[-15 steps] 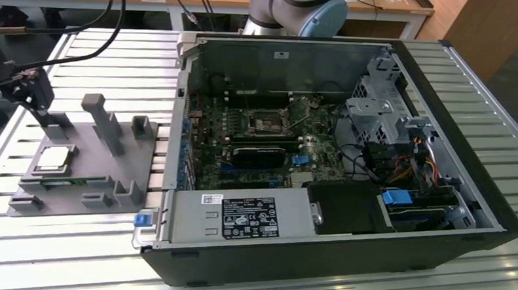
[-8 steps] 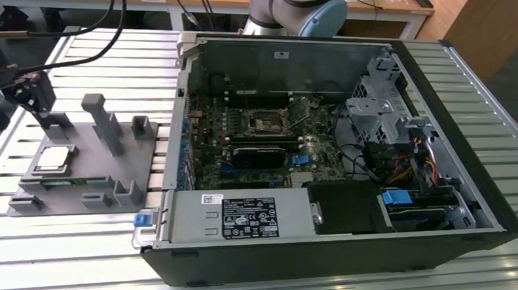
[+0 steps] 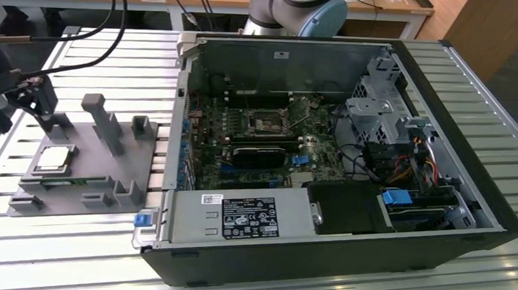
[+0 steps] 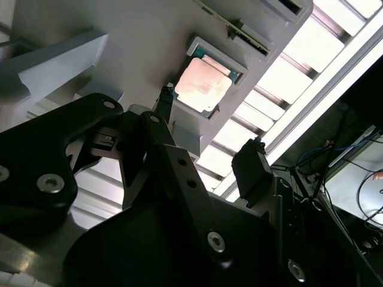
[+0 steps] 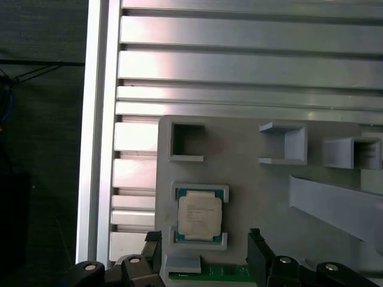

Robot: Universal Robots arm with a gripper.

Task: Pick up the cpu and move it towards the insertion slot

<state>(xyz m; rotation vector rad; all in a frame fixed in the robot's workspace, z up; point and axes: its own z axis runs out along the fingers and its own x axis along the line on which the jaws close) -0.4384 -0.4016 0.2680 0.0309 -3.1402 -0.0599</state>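
Gripper (image 5: 205, 254) wide open and empty, touching nothing. Two black fingers (image 5: 258, 246) apart by more than the width of the cpu (image 5: 200, 217), hanging over the grey fixture (image 5: 263, 191), near the cpu but not in contact with it.

Cpu: small flat square with silvery-white metal top and dull shine, thin green border around the lid. Lying flat in a shallow square pocket of the fixture, held by raised corner frames.

Just beside the pocket, thin green memory strip (image 5: 209, 274) set in a slot.

Fixture: matte grey plastic, one flat plate with open box shapes and upright posts.

Under it, table (image 5: 239, 66) of long ribbed aluminium slats, bright and reflective.

On the exterior view's right, open black computer case (image 3: 468, 161) of sheet metal, with green motherboard and square socket (image 3: 267, 124) inside, well apart from the cpu.
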